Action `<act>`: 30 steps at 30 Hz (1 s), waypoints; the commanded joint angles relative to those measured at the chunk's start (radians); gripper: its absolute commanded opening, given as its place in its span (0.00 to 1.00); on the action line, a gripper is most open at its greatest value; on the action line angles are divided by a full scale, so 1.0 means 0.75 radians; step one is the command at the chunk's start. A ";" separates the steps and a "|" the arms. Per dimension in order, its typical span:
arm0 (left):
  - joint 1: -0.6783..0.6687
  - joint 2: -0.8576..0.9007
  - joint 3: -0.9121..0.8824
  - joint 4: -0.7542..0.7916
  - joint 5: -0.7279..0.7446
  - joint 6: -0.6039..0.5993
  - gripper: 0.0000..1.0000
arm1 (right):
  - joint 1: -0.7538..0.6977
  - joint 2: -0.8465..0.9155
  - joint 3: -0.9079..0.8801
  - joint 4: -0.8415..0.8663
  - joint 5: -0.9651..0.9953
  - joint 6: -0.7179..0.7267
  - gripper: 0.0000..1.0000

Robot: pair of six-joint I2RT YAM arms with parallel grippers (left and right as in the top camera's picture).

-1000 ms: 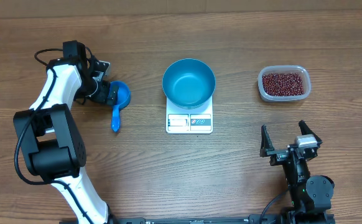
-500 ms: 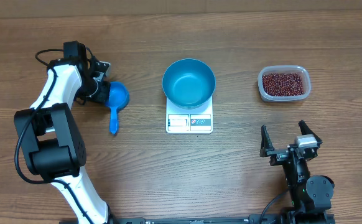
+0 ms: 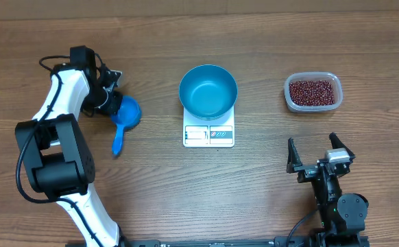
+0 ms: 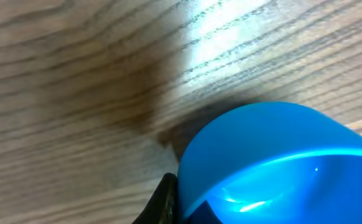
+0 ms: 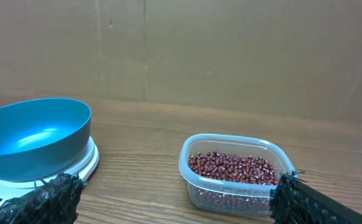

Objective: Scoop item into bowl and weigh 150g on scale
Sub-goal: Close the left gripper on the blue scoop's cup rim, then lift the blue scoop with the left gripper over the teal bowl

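Since a second ago the blue scoop (image 3: 125, 113) has swung round: its cup has shifted a little, and its handle now points down and to the left where before it lay straighter. Over that same second the left fingers (image 3: 114, 104) have closed, and they now pinch the rim of the scoop's cup on the side away from the bowl. From the left wrist camera the cup fills the lower right of the view, tipped, with two black fingertips (image 4: 165, 200) just showing at its edge and wood grain behind it. Whether the scoop is off the wood I cannot tell.

The blue bowl (image 3: 208, 91) sits on the white scale (image 3: 208, 135) in the middle of the tabletop (image 3: 254, 199), covering the back of it and leaving the display panel showing at the front. The red-brown beans (image 3: 312, 91) lie in a clear plastic tub (image 3: 288, 96) well off to the right of the scale. The right fingers (image 3: 315, 152) stand spread wide with nothing between them, about midway between the front and back of the tabletop, facing the tub but well apart from it, just as they stood a second ago
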 commanded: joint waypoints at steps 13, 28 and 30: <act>0.002 -0.051 0.938 -0.687 0.018 -0.487 0.04 | 0.006 -0.011 -0.014 0.004 0.003 -0.001 1.00; -0.094 -0.051 1.142 -0.995 0.084 -1.602 0.05 | 0.006 -0.011 -0.014 0.004 0.003 -0.001 1.00; -0.163 -0.051 1.141 -0.995 0.025 -1.656 0.04 | 0.006 -0.011 -0.014 0.004 0.002 -0.001 1.00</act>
